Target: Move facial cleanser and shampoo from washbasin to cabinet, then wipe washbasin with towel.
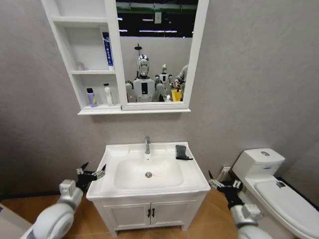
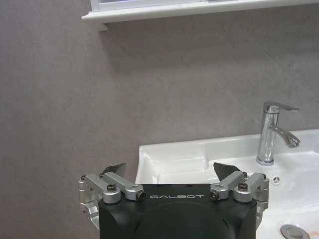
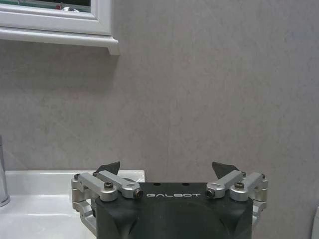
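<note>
Both sets of fingers are spread and empty. The left gripper (image 1: 91, 173) hangs just off the washbasin's (image 1: 199, 185) 9 o'clock edge; the right gripper (image 1: 220, 182) sits off its 4 o'clock corner. Two bottles (image 1: 99, 95) already stand on the cabinet's (image 1: 63, 45) lowest shelf, so wiping looks due. The towel (image 1: 182, 152) lies at 2 o'clock by the tap (image 1: 147, 145). Best to reach with the right arm, pinching the cloth from above. Both forearms point forward, low, flanking the basin.

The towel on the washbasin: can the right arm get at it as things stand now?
Probably yes. The towel lies alone on the washbasin rim beside the tap, nothing over it. The right gripper hovers at that side, jaws open.
</note>
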{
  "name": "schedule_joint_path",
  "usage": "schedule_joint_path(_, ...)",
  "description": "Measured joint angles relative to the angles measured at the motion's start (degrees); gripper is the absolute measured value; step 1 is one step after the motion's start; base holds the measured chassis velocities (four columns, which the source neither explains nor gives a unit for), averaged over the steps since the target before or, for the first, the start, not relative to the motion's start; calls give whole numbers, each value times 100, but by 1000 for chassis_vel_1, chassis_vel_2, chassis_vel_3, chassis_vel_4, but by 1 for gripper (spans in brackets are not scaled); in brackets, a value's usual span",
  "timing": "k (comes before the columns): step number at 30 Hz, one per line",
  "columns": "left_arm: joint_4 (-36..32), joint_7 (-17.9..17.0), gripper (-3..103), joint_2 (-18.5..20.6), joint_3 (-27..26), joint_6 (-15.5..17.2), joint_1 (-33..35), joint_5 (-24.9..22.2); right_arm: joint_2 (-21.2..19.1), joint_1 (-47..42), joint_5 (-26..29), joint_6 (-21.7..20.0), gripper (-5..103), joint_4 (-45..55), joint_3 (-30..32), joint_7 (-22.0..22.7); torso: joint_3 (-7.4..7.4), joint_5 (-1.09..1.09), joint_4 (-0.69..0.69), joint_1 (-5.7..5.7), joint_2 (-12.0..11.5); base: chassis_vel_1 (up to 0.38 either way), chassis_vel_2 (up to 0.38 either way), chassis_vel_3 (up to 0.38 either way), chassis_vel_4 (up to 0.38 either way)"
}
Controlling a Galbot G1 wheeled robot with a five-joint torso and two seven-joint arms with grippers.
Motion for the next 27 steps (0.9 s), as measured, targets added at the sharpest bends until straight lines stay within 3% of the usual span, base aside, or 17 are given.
schedule_joint_path(2, -122, 116, 98, -325, 82, -221, 401, 581, -272, 610, 672, -529, 100, -295, -206, 11, 0, -1, 1, 0, 0, 0, 0, 0, 0)
schedule_joint_path(3, -122, 116, 98, -325, 82, -221, 401, 581, -272, 610, 672, -529, 100, -295, -206, 11, 0, -1, 1, 0, 0, 0, 0, 0, 0)
schedule_joint_path(5, -158, 257, 98, -552, 195, -465, 689, 1220, -497, 1409, 1400, -983, 100, -848, -561, -49, 0, -1, -3, 0, 0, 0, 0, 0, 0)
schedule_joint_path(8, -173, 316, 98, -722, 262, -643, 795, 1408, -558, 2078, 1666, -1145, 100, -1263, -917, -118, 0, -1, -2, 0, 0, 0, 0, 0, 0)
schedule_joint_path(10, -183, 358, 95, -782, 295, -735, 827, 1429, -563, 2385, 1754, -1188, 100, -1435, -1102, -136, 1, -3, -1, 0, 0, 0, 0, 0, 0)
schedule_joint_path(12, -211, 521, 101, -871, 347, -1041, 881, 1439, -514, 3034, 1920, -1283, 100, -1848, -1569, -154, 1, -4, 0, 1, -1, 0, 0, 0, 0)
schedule_joint_path(15, -260, 683, 99, -889, 360, -1210, 894, 1403, -415, 3511, 1977, -1374, 100, -2228, -1973, -152, 1, -4, -1, 1, -1, 0, 0, 0, 0)
schedule_joint_path(27, -367, 810, 97, -874, 204, -1276, 897, 1228, 168, 5246, 1839, -1461, 100, -4101, -3298, -439, 1, -6, 1, 1, -1, 0, 0, 0, 0)
